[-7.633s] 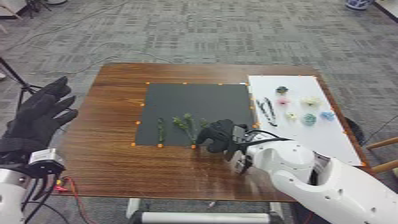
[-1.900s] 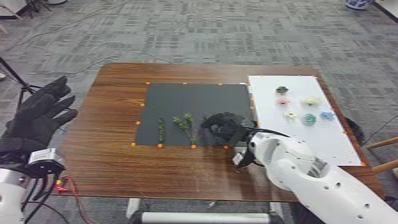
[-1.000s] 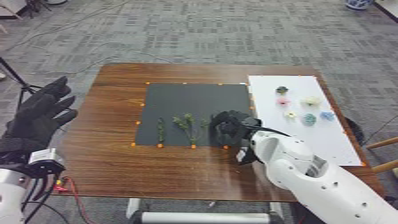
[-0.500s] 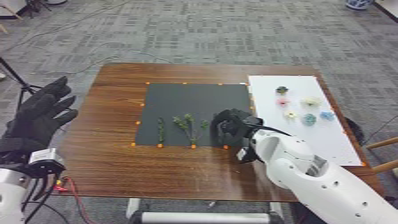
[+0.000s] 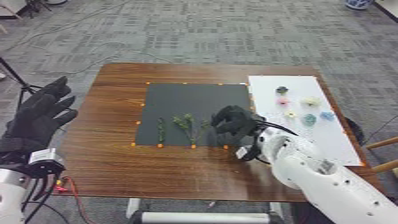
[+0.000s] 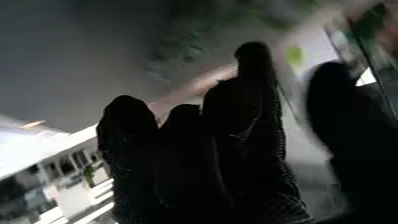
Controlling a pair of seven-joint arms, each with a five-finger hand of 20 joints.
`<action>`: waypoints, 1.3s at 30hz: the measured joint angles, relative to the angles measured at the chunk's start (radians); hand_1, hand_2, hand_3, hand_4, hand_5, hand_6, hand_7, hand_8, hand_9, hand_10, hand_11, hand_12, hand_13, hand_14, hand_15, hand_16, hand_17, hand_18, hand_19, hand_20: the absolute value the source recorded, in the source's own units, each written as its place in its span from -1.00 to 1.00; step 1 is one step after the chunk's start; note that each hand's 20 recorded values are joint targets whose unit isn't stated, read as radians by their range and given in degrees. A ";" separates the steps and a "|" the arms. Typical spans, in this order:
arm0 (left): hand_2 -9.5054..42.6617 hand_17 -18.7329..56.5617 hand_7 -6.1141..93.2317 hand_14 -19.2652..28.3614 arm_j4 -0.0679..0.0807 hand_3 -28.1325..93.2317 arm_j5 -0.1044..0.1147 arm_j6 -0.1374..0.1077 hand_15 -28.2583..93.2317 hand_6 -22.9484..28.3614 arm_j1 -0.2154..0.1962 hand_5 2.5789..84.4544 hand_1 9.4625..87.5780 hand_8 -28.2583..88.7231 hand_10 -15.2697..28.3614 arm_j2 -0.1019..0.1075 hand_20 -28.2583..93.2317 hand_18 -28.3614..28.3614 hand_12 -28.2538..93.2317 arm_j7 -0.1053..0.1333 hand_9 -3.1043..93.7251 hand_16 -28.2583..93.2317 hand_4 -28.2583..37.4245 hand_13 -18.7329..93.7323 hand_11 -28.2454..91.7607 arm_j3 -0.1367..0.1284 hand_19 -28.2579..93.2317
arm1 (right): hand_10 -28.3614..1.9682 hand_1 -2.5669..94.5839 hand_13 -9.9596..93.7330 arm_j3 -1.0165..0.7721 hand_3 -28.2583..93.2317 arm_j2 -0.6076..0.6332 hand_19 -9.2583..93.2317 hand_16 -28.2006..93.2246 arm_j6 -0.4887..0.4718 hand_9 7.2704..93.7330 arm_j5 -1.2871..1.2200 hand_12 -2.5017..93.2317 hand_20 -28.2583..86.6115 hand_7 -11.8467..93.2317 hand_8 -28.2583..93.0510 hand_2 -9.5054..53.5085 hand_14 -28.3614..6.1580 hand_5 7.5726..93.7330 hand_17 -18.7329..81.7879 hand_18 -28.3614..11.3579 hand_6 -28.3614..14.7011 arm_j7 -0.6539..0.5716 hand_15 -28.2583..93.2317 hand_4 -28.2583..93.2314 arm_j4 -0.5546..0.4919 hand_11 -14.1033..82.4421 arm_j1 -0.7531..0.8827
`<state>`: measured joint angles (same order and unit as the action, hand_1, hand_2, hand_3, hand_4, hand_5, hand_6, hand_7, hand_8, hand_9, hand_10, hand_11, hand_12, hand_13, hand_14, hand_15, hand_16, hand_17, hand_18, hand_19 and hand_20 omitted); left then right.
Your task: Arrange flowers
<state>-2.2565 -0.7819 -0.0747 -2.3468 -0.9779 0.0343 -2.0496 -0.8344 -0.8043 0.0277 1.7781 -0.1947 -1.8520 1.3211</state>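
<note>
Across the black mat (image 5: 195, 100), leafy sprigs (image 5: 187, 121) are spaced apart, presumably to receive flower heads (image 5: 309, 101), with right hand (image 5: 233, 120) nearly closed and left hand (image 5: 37, 120) held open.

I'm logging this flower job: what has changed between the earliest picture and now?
The right hand has moved forward and slightly right. The dark slender pieces have gone from the white sheet; where to, I can't tell. The left hand and flowers stayed put.

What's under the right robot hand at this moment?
The right robot hand covers part of the right side of the dark mat; a leafy green sprig lies to its left. Whatever is directly beneath is hidden.
</note>
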 measured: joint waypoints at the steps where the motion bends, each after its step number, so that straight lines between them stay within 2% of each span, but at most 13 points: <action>1: -0.96 -0.85 -0.55 0.31 0.000 0.62 0.000 0.000 0.02 -0.06 0.000 -0.54 -0.60 -0.65 0.11 0.000 -0.38 0.68 -0.19 0.000 -0.63 -0.57 -0.99 -0.57 -0.30 0.000 0.08 | 0.03 -0.53 0.74 0.012 0.80 0.013 1.00 0.09 0.072 0.46 -0.054 -0.15 0.57 -0.34 -0.74 -1.00 0.30 0.11 0.28 -0.77 0.37 0.027 0.92 -0.99 -0.002 0.40 0.002; 4: -0.96 -0.85 -0.55 0.31 0.000 0.62 0.000 0.000 0.02 -0.06 0.000 -0.54 -0.60 -0.65 0.11 0.000 -0.38 0.68 -0.19 0.000 -0.63 -0.57 -0.99 -0.57 -0.30 0.000 0.08 | 0.04 -0.52 0.65 0.023 0.79 0.046 0.99 0.06 0.274 0.36 -0.166 -0.20 0.47 -0.32 -0.72 -1.00 0.21 0.02 0.16 -0.74 0.28 0.056 0.90 -1.00 -0.014 0.31 0.007; 7: -0.96 -0.85 -0.55 0.31 0.000 0.62 0.000 0.000 0.02 -0.06 0.000 -0.54 -0.60 -0.65 0.10 -0.001 -0.38 0.68 -0.19 0.001 -0.62 -0.57 -0.99 -0.57 -0.30 0.000 0.08 | 0.05 -0.46 0.53 -0.065 0.81 0.065 0.95 0.03 0.379 0.15 -0.217 -0.33 0.40 -0.29 -0.73 -1.00 0.18 -0.10 0.05 -0.68 0.20 0.031 0.88 -1.00 -0.042 0.09 0.040; 10: -0.96 -0.85 -0.55 0.31 0.000 0.62 0.000 0.000 0.01 -0.06 -0.001 -0.54 -0.60 -0.65 0.10 -0.001 -0.38 0.68 -0.19 0.002 -0.62 -0.57 -0.99 -0.57 -0.30 -0.001 0.08 | 0.13 -0.38 0.49 -0.163 0.79 0.088 0.92 0.01 0.454 0.05 -0.219 -0.44 0.40 -0.31 -0.73 -1.00 0.19 -0.14 0.02 -0.66 0.15 -0.084 0.89 -1.00 -0.052 -0.09 0.056; 13: -0.96 -0.86 -0.55 0.31 -0.001 0.62 0.000 -0.001 0.02 -0.06 -0.005 -0.54 -0.60 -0.65 0.10 -0.002 -0.38 0.68 -0.19 0.003 -0.62 -0.57 -0.99 -0.57 -0.30 -0.003 0.08 | 0.25 -0.21 0.49 -0.204 0.66 0.138 0.91 -0.01 0.519 0.03 -0.138 -0.49 0.41 -0.32 -0.73 -1.00 0.23 -0.15 0.02 -0.66 0.17 -0.280 0.90 -1.00 -0.033 -0.20 0.051; 16: -0.96 -0.86 -0.55 0.31 -0.003 0.62 0.000 -0.001 0.02 -0.06 -0.012 -0.54 -0.60 -0.65 0.10 -0.004 -0.38 0.68 -0.19 0.005 -0.63 -0.57 -0.99 -0.57 -0.29 -0.006 0.08 | 0.30 0.01 0.51 -0.177 0.45 0.207 0.91 -0.02 0.494 0.04 0.065 -0.52 0.41 -0.31 -0.74 -1.00 0.25 -0.13 0.03 -0.64 0.21 -0.450 0.92 -1.00 0.015 -0.26 0.042; 18: -0.96 -0.86 -0.55 0.31 -0.004 0.62 0.000 -0.001 0.02 -0.06 -0.014 -0.54 -0.60 -0.65 0.10 -0.005 -0.38 0.69 -0.19 0.006 -0.63 -0.57 -0.99 -0.57 -0.29 -0.007 0.08 | 0.32 0.20 0.51 -0.153 0.21 0.250 0.91 -0.03 0.413 0.06 0.201 -0.53 0.41 -0.30 -0.75 -1.00 0.26 -0.11 0.04 -0.65 0.24 -0.512 0.92 -1.00 0.039 -0.28 0.045; 21: -0.96 -0.86 -0.55 0.31 -0.004 0.62 0.000 0.000 0.02 -0.06 -0.015 -0.54 -0.60 -0.65 0.10 -0.006 -0.38 0.69 -0.19 0.007 -0.63 -0.57 -0.99 -0.57 -0.29 -0.009 0.09 | 0.34 0.34 0.52 -0.150 -0.01 0.288 0.91 -0.02 0.283 0.08 0.325 -0.54 0.42 -0.29 -0.76 -1.00 0.27 -0.09 0.04 -0.64 0.27 -0.515 0.93 -1.00 0.053 -0.29 0.069; 24: -0.95 -0.86 -0.55 0.31 -0.004 0.61 0.000 0.000 0.02 -0.06 -0.015 -0.54 -0.60 -0.65 0.10 -0.006 -0.38 0.69 -0.19 0.007 -0.63 -0.57 -0.99 -0.57 -0.29 -0.011 0.09 | 0.39 0.41 0.52 -0.126 -0.15 0.300 0.91 -0.02 0.267 0.10 0.407 -0.55 0.43 -0.29 -0.76 -1.00 0.29 -0.07 0.05 -0.62 0.30 -0.490 0.93 -1.00 0.061 -0.31 0.078; 28: -0.95 -0.86 -0.55 0.31 -0.003 0.61 0.001 0.001 0.02 -0.06 -0.013 -0.54 -0.60 -0.64 0.10 -0.003 -0.39 0.69 -0.19 0.007 -0.63 -0.57 -0.99 -0.57 -0.29 -0.012 0.09 | 0.43 0.41 0.53 -0.069 -0.12 0.304 0.91 -0.02 0.285 0.14 0.497 -0.55 0.43 -0.28 -0.77 -1.00 0.28 -0.03 0.05 -0.63 0.35 -0.470 0.93 -1.00 0.066 -0.31 0.069; 34: -0.95 -0.86 -0.55 0.32 -0.003 0.61 0.001 0.001 0.02 -0.06 -0.012 -0.54 -0.60 -0.65 0.10 -0.001 -0.39 0.69 -0.19 0.007 -0.63 -0.57 -0.99 -0.57 -0.29 -0.016 0.09 | 0.49 0.39 0.54 -0.036 -0.10 0.301 0.91 -0.02 0.293 0.23 0.486 -0.57 0.44 -0.28 -0.79 -1.00 0.28 0.08 0.05 -0.63 0.41 -0.451 0.93 -1.00 0.066 -0.32 0.053; 37: -0.95 -0.86 -0.55 0.32 -0.003 0.61 0.001 0.001 0.02 -0.06 -0.012 -0.54 -0.60 -0.65 0.10 -0.001 -0.39 0.69 -0.19 0.007 -0.63 -0.57 -0.99 -0.57 -0.29 -0.018 0.09 | 0.49 0.41 0.55 -0.030 -0.13 0.295 0.91 -0.02 0.278 0.25 0.473 -0.57 0.44 -0.30 -0.78 -1.00 0.28 0.11 0.06 -0.62 0.42 -0.442 0.94 -1.00 0.070 -0.33 0.045; 39: -0.95 -0.86 -0.55 0.32 -0.003 0.61 0.001 0.002 0.02 -0.06 -0.013 -0.54 -0.60 -0.64 0.10 -0.001 -0.39 0.69 -0.19 0.008 -0.63 -0.57 -0.99 -0.57 -0.30 -0.020 0.09 | 0.49 0.39 0.55 -0.034 -0.08 0.287 0.92 -0.01 0.253 0.25 0.459 -0.58 0.43 -0.30 -0.78 -1.00 0.28 0.11 0.06 -0.63 0.42 -0.434 0.93 -1.00 0.077 -0.33 0.044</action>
<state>-2.2598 -0.7812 -0.0731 -2.3594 -0.9788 0.0420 -2.0694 -0.8685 -0.5173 0.2808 2.2376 -0.6285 -1.7749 1.3648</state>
